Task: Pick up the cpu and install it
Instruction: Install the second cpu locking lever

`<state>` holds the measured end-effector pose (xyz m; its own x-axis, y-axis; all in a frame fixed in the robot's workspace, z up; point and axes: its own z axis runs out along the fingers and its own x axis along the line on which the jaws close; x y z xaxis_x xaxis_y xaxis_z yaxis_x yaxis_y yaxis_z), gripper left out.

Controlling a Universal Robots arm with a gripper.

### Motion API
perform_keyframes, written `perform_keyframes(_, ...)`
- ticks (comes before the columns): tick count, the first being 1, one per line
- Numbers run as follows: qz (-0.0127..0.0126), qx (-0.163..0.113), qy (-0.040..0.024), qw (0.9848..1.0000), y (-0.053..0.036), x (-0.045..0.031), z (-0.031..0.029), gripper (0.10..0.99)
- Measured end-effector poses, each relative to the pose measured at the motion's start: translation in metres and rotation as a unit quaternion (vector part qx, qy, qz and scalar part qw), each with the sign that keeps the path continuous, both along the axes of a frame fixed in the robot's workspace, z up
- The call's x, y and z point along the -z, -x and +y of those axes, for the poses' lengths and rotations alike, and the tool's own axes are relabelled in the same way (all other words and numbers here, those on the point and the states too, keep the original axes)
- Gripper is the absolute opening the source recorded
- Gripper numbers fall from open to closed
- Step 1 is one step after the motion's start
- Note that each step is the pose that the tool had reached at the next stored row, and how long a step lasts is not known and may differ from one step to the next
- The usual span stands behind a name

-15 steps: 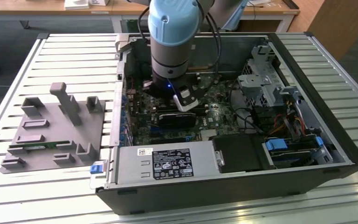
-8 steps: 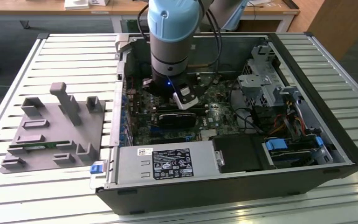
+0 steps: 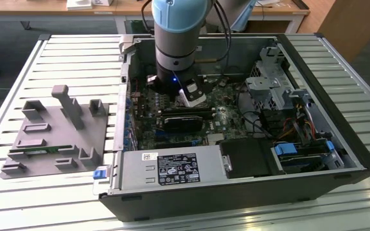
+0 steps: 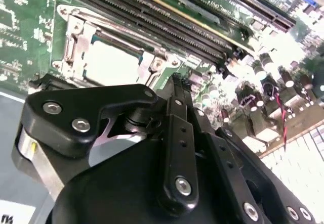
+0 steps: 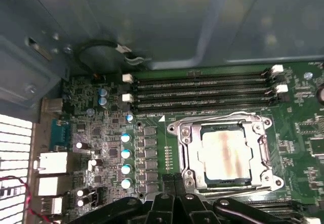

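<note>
The cpu [image 5: 225, 155] is a flat square chip with a silvery top plate. It lies flat in the metal-framed socket [image 5: 185, 155] on the green motherboard, and in the second wrist view the cpu [image 4: 109, 62] appears pale. My gripper [image 5: 173, 183] hovers just beside the socket's edge, its black fingers pressed together with nothing between them. In the second wrist view the gripper [image 4: 177, 80] points at the board next to the socket frame. In the exterior view the gripper [image 3: 192, 98] hangs inside the open computer case [image 3: 339, 144], low over the motherboard.
Several empty memory slots [image 5: 202, 90] run along one side of the socket. A memory stick stands in a slot on the board near the gripper. A grey fixture [image 3: 50, 139] holding a green memory stick [image 3: 40, 150] sits at the exterior view's left. Case walls and a drive cage [image 3: 269, 82] hem in the arm.
</note>
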<state>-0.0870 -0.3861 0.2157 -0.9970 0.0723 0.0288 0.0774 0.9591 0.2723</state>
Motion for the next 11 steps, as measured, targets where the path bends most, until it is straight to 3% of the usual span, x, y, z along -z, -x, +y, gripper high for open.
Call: perform_keyframes(11,0.0000,0.000,-0.0064,1.0000,0.0000,-0.0201,0.0000,0.106)
